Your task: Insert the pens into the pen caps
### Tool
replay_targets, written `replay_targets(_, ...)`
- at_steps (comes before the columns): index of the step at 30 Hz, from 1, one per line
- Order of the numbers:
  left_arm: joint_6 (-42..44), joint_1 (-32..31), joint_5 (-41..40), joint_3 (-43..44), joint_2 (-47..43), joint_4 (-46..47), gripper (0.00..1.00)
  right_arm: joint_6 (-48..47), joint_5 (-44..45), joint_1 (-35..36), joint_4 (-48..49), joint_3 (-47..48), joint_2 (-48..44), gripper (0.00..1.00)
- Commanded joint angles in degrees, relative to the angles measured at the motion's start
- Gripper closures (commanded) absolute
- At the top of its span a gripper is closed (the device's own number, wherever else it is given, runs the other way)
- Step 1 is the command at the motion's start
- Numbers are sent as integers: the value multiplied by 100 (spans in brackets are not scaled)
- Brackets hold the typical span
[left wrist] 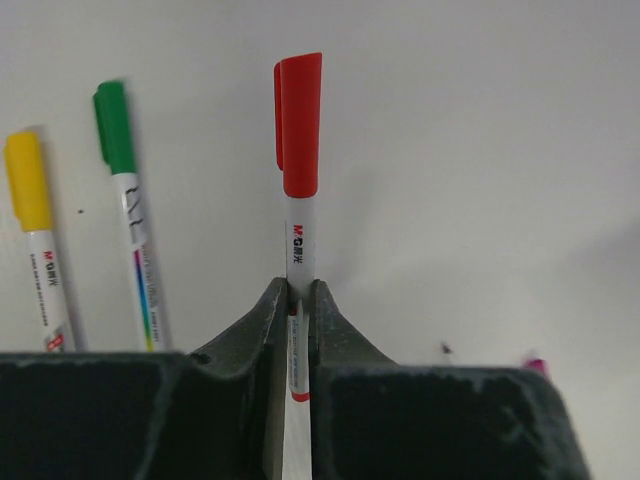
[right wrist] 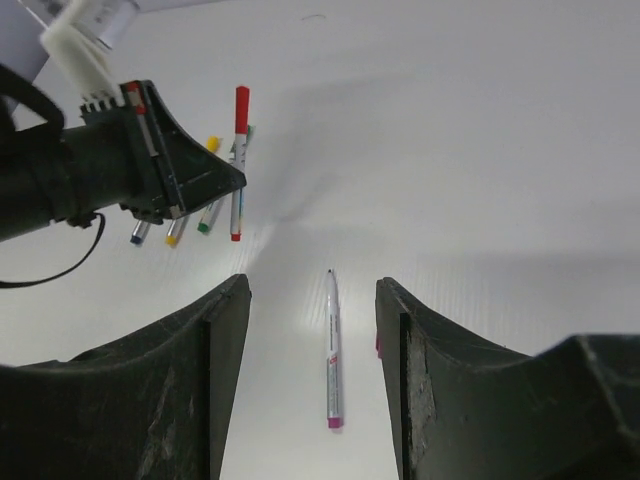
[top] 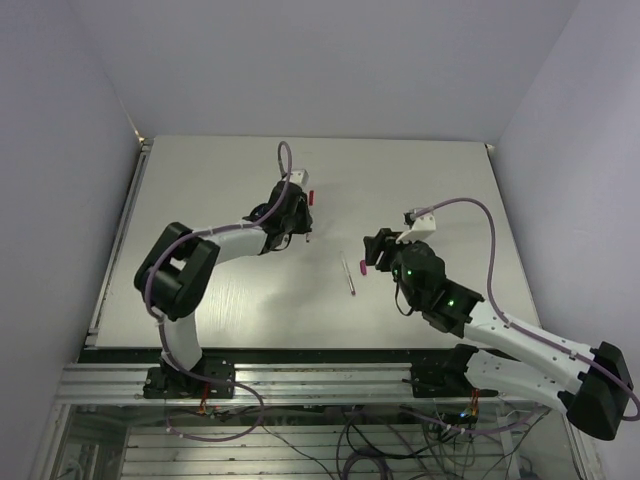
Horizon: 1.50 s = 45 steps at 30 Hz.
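My left gripper [left wrist: 297,288] is shut on a grey-white pen with a red cap [left wrist: 299,120] fitted on its end, and the pen is held clear of the table. To its left lie a green-capped pen [left wrist: 128,210] and a yellow-capped pen [left wrist: 38,240]. My right gripper [right wrist: 312,285] stands open above a bare pen [right wrist: 332,350] with a magenta end, which lies flat on the table beyond its fingers and touches neither. A magenta cap [top: 362,267] sits just right of that pen, mostly hidden behind the right finger in the right wrist view.
In the right wrist view the left gripper [right wrist: 150,160] is at upper left with the row of capped pens [right wrist: 205,215] beneath it. The table's far edge [top: 320,138] meets the wall. Purple cables [top: 480,215] loop off both arms.
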Motion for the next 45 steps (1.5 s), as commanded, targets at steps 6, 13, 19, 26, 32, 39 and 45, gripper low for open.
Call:
replay_targets(6,385,188,-300,976,698,-1602,75,418,198,14,-180,-261,-221,47)
replay_targets(13,415,316,-347,1274,1030,-1810,67,470,141,13,-143,-325,-62,47)
replay_targets(19,387,356,-296,1300,1155,-1768,63,451,149,12,-165,-348,-2,47)
replay_targets(26,277,356,-40,1119,903,-1468,63,409,173,13,-218,-359,147,47)
replay_targets(32,226,346,645,976,548,-1001,63,445,125,13,-173,-346,348,48)
replay_targets(39,301,125,1079,872,346,-811,61,466,112,12,-137,-362,507,49)
replay_targets(45,277,-292,796,204,-185,-431,61,425,-36,-15,-557,-29,1176,52)
